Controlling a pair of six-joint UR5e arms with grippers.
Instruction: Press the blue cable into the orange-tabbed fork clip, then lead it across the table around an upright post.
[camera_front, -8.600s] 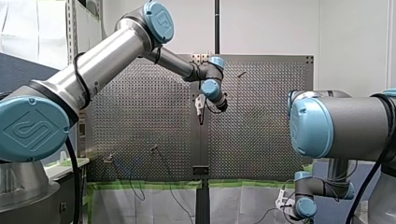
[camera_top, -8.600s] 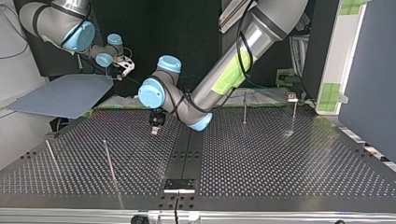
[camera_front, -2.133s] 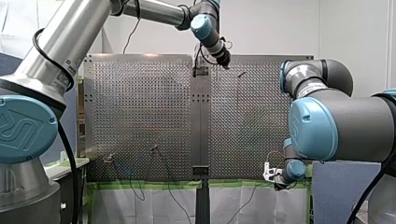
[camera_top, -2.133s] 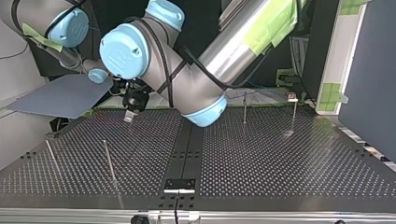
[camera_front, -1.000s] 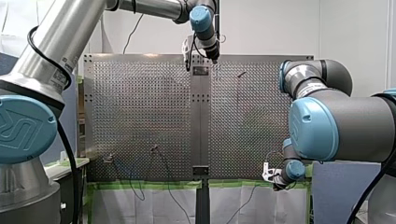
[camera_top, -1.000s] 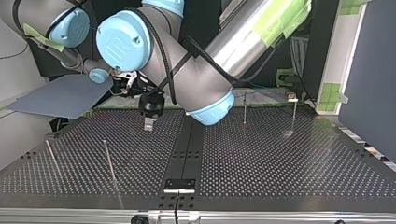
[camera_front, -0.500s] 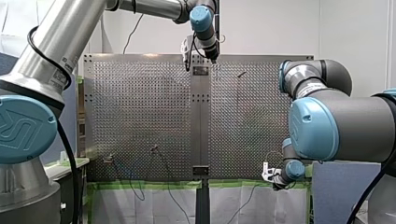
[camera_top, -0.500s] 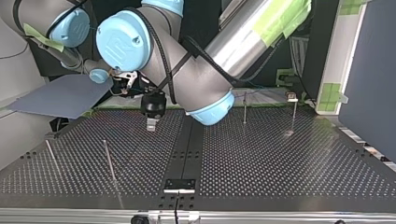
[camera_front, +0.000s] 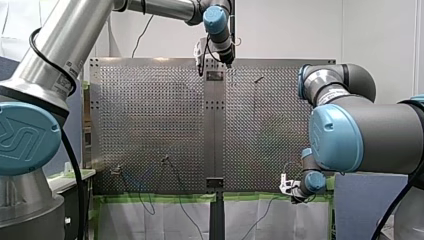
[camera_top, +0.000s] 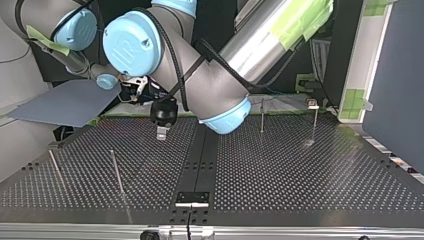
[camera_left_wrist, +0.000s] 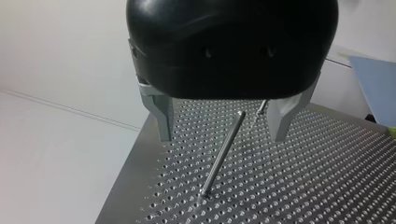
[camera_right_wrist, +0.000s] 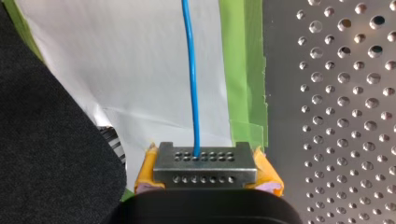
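Blue cable (camera_right_wrist: 191, 79) being clenched by right gripper (camera_right_wrist: 204, 170), just off table (camera_right_wrist: 336, 116) edge, likely for carrying onto it; left gripper (camera_left_wrist: 223, 125) being held spread, aimed toward upright post (camera_left_wrist: 224, 154), likely awaiting routing

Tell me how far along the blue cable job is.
Done: nothing I can confirm; I cannot make out the clip in any view. In hand: my right gripper is shut on the blue cable, just off the perforated table's edge. My left gripper is open and empty, an upright post ahead of it. Left: pressing it into the clip, then routing around a post.
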